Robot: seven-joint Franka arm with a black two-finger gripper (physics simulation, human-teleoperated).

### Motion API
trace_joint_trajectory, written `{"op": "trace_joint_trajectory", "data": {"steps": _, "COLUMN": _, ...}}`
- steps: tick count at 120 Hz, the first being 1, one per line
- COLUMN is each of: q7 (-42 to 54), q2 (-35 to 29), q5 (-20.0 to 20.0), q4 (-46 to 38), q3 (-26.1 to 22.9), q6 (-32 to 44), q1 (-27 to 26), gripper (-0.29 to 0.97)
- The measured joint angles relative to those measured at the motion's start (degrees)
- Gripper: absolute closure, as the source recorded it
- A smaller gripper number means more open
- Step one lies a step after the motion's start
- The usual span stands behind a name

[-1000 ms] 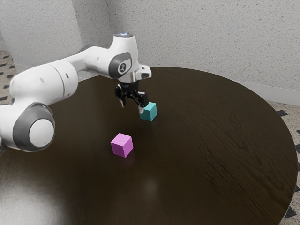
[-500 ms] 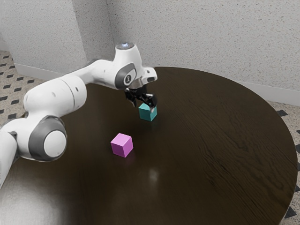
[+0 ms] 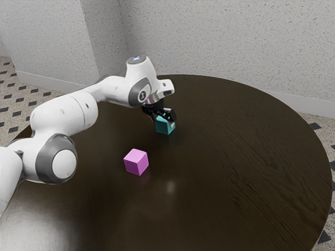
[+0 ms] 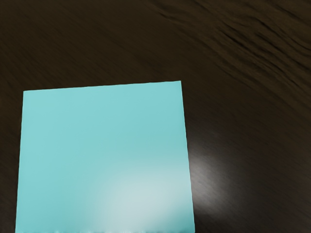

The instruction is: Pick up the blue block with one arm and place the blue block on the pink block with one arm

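You're looking at a round, dark wood-grain table [image 3: 251,157] w/ a glossy top. Behind it is a speckled grey wall [image 3: 235,42] w/ white skirting, and the floor [image 3: 15,83] has pale tiles w/ dark diamonds.

The blue block [image 3: 165,127] reads more teal than blue: a plain cube w/ sharp edges. In the wrist view its top face [image 4: 102,160] is flat cyan w/ a pale sheen. It sits on the table, near the middle.

The gripper [image 3: 164,117] is right down over the block's top, pointing downward. You can't tell how wide the jaws stand or whether they have hold of it.

The pink block [image 3: 136,161] sits well apart, toward the ext. view's left and nearer the camera.
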Motion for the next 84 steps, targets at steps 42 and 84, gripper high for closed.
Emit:
{"op": "trace_joint_trajectory", "data": {"steps": 42, "q7": 1.35, "q2": 1.47, "q5": 0.01, "q4": 1.02, "q3": 0.00, "q6": 1.64, "q1": 0.65, "gripper": 0.00}}
{"op": "trace_joint_trajectory", "data": {"steps": 84, "q7": 2.32, "q2": 4.90, "q5": -0.99, "q4": 2.61, "q3": -0.04, "q6": 7.68, "q1": 0.95, "gripper": 0.00}}
